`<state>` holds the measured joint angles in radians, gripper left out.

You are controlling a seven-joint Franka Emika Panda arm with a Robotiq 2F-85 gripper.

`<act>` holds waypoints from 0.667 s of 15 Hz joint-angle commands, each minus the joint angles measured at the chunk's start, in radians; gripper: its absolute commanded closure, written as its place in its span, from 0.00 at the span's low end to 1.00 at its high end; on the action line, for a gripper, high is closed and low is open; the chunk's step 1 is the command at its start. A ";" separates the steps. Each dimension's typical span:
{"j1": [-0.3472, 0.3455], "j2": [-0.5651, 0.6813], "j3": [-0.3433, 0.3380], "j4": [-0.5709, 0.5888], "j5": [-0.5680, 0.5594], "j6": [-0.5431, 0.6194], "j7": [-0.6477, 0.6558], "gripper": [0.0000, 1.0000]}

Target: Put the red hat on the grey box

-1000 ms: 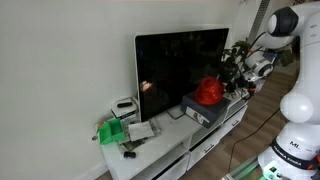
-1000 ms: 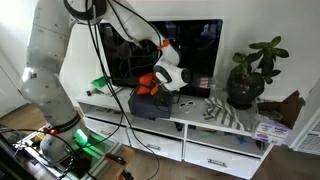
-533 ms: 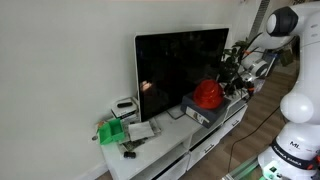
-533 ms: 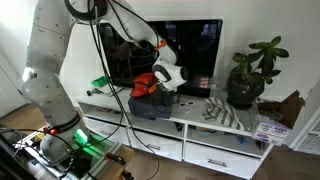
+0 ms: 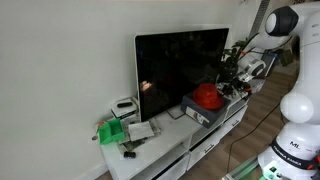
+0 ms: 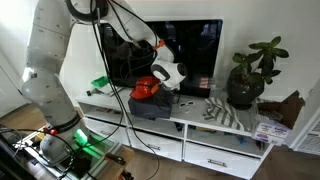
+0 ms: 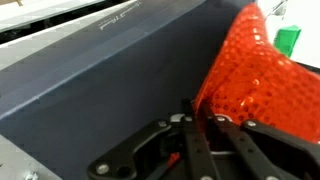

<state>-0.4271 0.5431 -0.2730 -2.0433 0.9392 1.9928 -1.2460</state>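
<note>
The red hat (image 5: pixel 206 95) rests on the grey box (image 5: pixel 205 111), which lies on the white TV cabinet in front of the black screen. It also shows in an exterior view (image 6: pixel 146 88), on top of the grey box (image 6: pixel 150 104), with my gripper (image 6: pixel 160 82) at its edge. In the wrist view the fingers (image 7: pixel 200 128) are opening at the hat's brim; the hat (image 7: pixel 262 85) fills the right side and the grey box (image 7: pixel 110 65) fills the left.
A black TV (image 5: pixel 180 65) stands right behind the box. A small white box (image 5: pixel 125 105) and a green object (image 5: pixel 112 131) sit at the cabinet's far end. A potted plant (image 6: pixel 250 70) and striped cloth (image 6: pixel 225 112) are beside the box.
My gripper has lowered the red hat toward the top of the grey box. The jaws are opening to let go of the hat.
</note>
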 commanded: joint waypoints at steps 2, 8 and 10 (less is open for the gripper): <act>-0.001 -0.057 0.009 -0.030 -0.006 0.117 -0.016 0.51; 0.038 -0.231 -0.008 -0.123 -0.075 0.266 0.033 0.10; 0.068 -0.335 -0.017 -0.192 -0.159 0.300 0.081 0.01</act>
<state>-0.4057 0.3815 -0.2716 -2.1005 0.8864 2.2323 -1.2356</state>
